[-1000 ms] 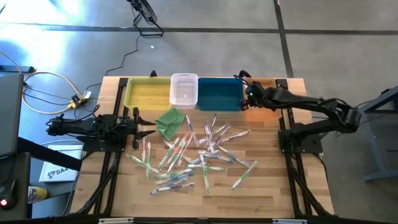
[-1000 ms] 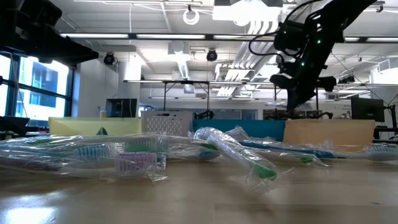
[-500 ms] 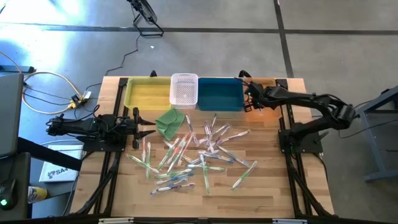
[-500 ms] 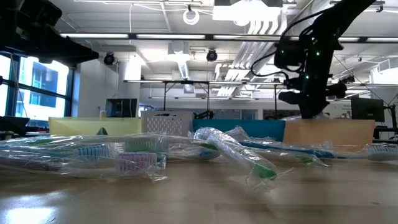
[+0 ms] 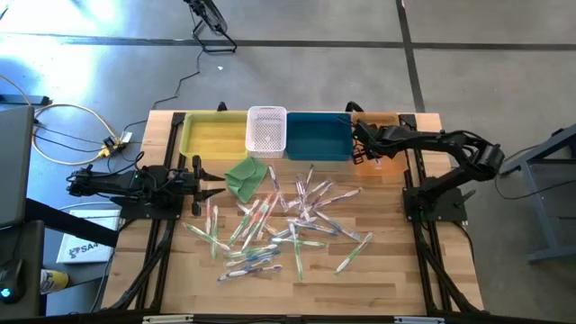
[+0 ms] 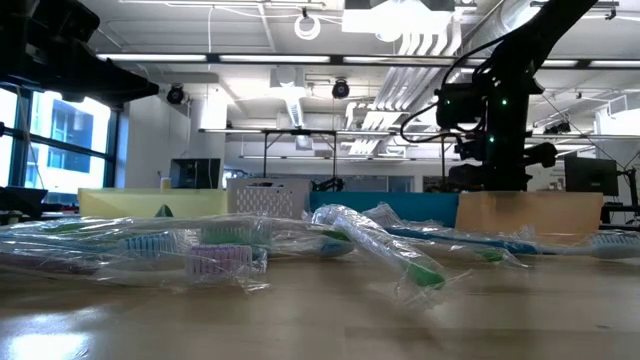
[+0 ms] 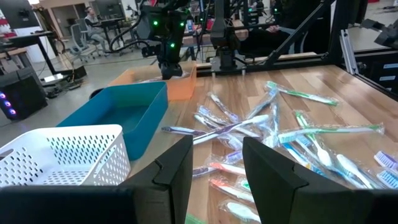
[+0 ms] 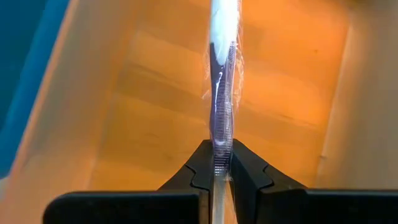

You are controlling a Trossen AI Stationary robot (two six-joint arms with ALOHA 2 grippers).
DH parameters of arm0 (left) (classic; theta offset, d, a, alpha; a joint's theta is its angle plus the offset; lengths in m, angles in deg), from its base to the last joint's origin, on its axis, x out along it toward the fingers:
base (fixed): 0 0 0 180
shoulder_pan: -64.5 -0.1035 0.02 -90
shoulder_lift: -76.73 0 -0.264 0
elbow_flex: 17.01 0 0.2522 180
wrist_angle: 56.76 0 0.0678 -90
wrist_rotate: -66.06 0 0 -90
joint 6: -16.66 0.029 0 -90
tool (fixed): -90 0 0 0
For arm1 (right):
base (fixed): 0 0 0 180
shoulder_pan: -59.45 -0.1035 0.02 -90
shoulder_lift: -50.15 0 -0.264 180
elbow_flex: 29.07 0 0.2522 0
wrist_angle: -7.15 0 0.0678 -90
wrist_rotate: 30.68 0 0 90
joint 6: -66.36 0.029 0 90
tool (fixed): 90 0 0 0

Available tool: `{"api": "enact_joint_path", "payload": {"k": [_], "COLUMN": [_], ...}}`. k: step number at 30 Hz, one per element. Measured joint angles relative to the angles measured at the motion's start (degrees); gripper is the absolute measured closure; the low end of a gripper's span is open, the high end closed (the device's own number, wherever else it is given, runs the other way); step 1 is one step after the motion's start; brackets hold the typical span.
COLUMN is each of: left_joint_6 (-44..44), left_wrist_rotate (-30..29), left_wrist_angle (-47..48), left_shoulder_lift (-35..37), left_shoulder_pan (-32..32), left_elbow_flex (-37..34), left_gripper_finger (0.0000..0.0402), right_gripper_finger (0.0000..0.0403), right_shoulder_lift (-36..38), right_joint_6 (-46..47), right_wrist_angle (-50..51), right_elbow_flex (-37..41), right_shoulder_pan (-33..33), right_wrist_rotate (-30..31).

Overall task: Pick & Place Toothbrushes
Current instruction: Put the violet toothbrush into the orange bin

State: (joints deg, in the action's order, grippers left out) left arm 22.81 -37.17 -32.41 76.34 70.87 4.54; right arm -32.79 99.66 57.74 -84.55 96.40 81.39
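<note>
The right gripper [image 8: 216, 167] pinches a wrapped toothbrush [image 8: 222, 74], its long axis pointing straight ahead into the orange bin [image 8: 143, 93], between the walls. The left gripper [image 7: 214, 163] waits spread.

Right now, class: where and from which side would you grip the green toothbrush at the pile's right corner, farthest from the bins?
Take the green toothbrush at mid-handle, down from above, tool fingers across its length. It lies flat and slanted on the table, and its middle seems clear of neighbours, leaving both sides free.
</note>
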Motion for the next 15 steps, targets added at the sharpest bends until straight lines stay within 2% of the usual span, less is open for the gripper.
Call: {"api": "enact_joint_path", "payload": {"k": [9,15], "left_joint_6": [0.0,0.0], "left_wrist_rotate": [0.0,0.0], "left_wrist_angle": [0.0,0.0], "left_shoulder_lift": [0.0,0.0], "left_shoulder_pan": [0.0,0.0], "left_elbow_flex": [0.0,0.0], "left_gripper_finger": [0.0265,0.0265], "right_gripper_finger": [0.0277,0.0257], "right_shoulder_lift": [0.4,0.5], "right_joint_6": [-0.2,-1.4], "right_wrist_angle": [-0.2,-0.2], "right_elbow_flex": [0.0,0.0], "right_shoulder_pan": [-0.1,-0.1], "right_wrist_rotate": [0.5,0.3]}}
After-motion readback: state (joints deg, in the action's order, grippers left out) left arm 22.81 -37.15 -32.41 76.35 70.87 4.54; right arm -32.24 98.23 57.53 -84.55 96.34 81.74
